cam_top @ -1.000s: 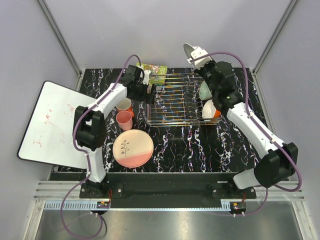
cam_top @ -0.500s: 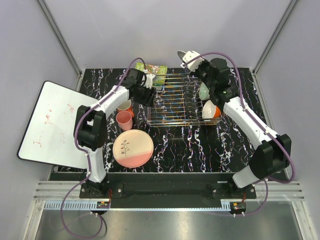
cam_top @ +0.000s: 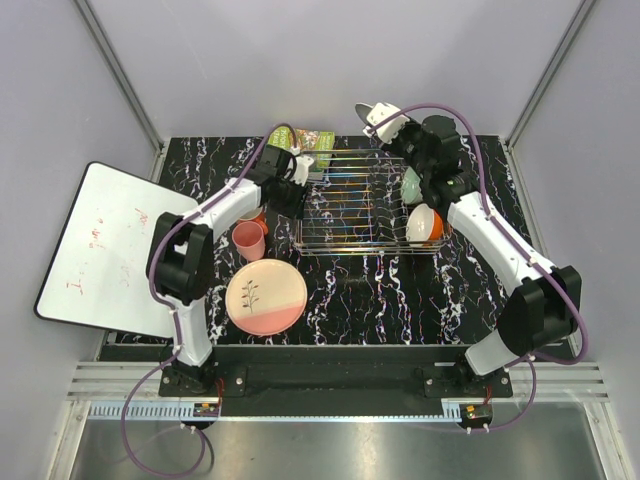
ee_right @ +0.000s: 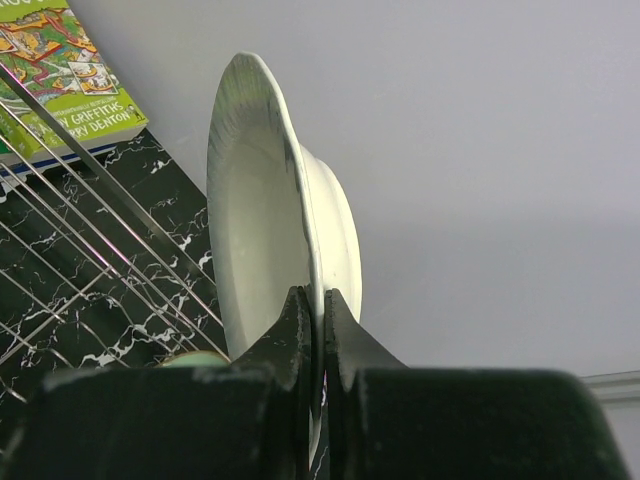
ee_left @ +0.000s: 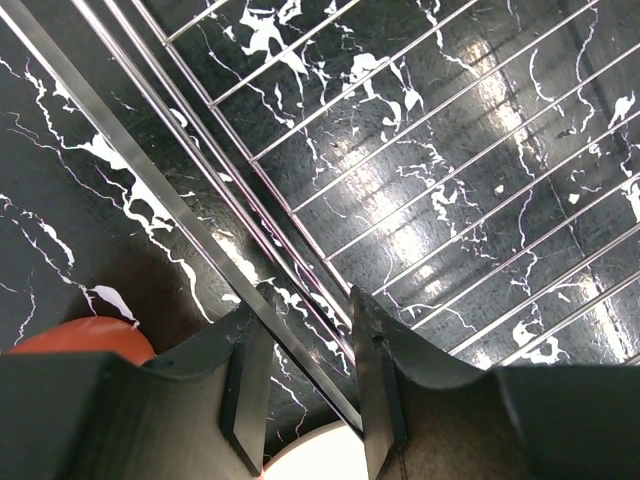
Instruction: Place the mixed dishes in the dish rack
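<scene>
My count from remote station:
- Plates: 2. Pink-and-cream plate (cam_top: 266,296), white plate (ee_right: 250,200).
- Bowls: 2. Pale green bowl (cam_top: 410,184), orange-and-white bowl (cam_top: 424,225).
- Cups: 2, one salmon-pink, one orange. Near cup (cam_top: 249,240) in plain view. Far cup (cam_top: 257,214) only partly in view, but I count it.
- Dish rack (cam_top: 370,247): 1.
- Green book (cam_top: 316,141): 1.
- White board (cam_top: 105,245): 1.
- Hands: 2. Left hand (ee_left: 312,300), right hand (ee_right: 314,298).
- I total 6 dishes, 9 items on tabletop setup.
</scene>
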Robot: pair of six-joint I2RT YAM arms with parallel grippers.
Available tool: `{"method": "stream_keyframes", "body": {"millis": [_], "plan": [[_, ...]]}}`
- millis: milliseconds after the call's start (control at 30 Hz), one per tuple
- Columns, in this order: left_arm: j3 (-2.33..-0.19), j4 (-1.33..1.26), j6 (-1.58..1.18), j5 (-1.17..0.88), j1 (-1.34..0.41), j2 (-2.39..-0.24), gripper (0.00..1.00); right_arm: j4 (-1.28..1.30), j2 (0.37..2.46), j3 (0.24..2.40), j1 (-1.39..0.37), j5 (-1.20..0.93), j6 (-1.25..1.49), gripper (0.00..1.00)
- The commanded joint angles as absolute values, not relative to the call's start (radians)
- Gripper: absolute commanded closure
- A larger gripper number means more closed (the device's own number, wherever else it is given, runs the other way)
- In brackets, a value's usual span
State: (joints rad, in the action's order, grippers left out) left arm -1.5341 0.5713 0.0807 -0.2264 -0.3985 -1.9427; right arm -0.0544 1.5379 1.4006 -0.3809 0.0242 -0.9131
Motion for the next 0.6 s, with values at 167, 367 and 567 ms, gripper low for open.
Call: {"method": "stream_keyframes", "body": {"millis": [167, 367, 567], "plan": [[-1.459, 0.587, 0.206, -0.247, -0.44, -1.83, 0.81, -0.196, 1.457, 1.414, -0.374, 0.003, -0.948, 1.0], [-1.428, 0.589, 0.216, -0.268, -0.445, -1.79, 0.85, -0.154, 1.401, 1.352, -0.374, -0.025, -0.96, 1.0], [-1.428, 0.594, 0.229, -0.267, -0.448, -1.787, 0.86, -0.106, 1.33, 1.284, -0.374, -0.034, -0.999, 1.0]]}}
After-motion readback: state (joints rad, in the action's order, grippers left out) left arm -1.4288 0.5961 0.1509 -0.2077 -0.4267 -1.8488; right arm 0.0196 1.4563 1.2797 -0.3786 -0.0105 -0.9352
